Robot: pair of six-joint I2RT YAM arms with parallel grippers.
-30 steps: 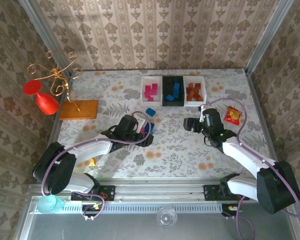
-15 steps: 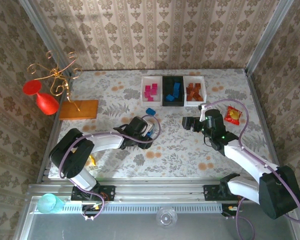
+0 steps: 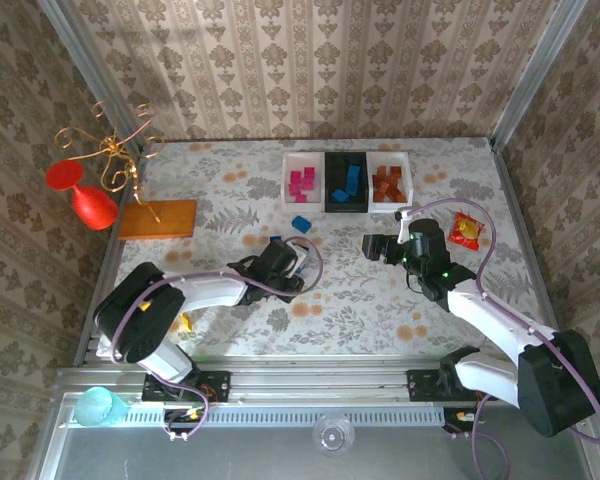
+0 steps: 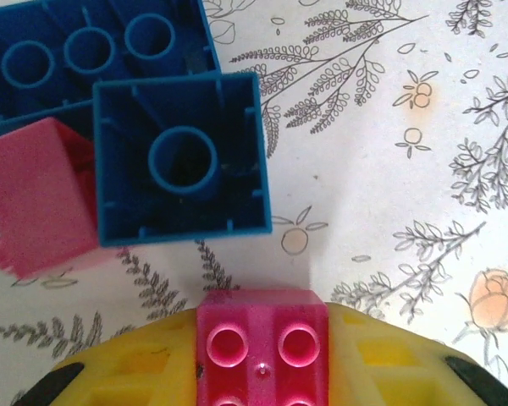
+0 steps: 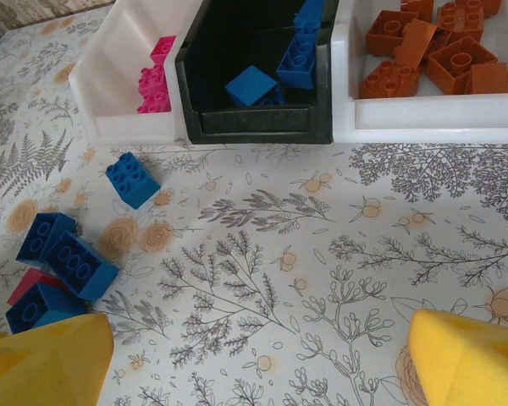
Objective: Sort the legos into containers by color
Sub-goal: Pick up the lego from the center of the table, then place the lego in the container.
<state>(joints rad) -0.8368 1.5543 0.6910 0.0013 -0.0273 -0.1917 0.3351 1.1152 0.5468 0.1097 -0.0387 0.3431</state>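
**Pink brick pinched on the left, right jaws empty**

On the left, the left gripper (image 3: 286, 262) sits low over the table (image 3: 230, 200), and from above we cannot read its grip. Its wrist camera settles it: a pink brick (image 4: 262, 338) stands studs-up between the yellow pads (image 4: 135, 368), which press on its two sides. We judge it is pinched this way so it can lift clear of its neighbours. Just ahead of the jaws lie two blue bricks (image 4: 179, 161), hollow side up, with a second pink one (image 4: 38, 207) ahead and to the left, touching the nearer blue.

The right wrist camera shows us what the overhead view leaves too small to tell. Well ahead of the right jaws the left tray (image 5: 123, 68) holds pink, the black tray (image 5: 254, 125) blue and the right tray (image 5: 432, 114) orange-brown. So the pinched brick belongs in the left tray. One loose blue brick (image 5: 133, 179) lies just short of that tray.

On the right, the right gripper (image 3: 374, 246) hovers with its pads (image 5: 470, 359) spread wide and nothing between them — held back, we think, to leave the left arm room.
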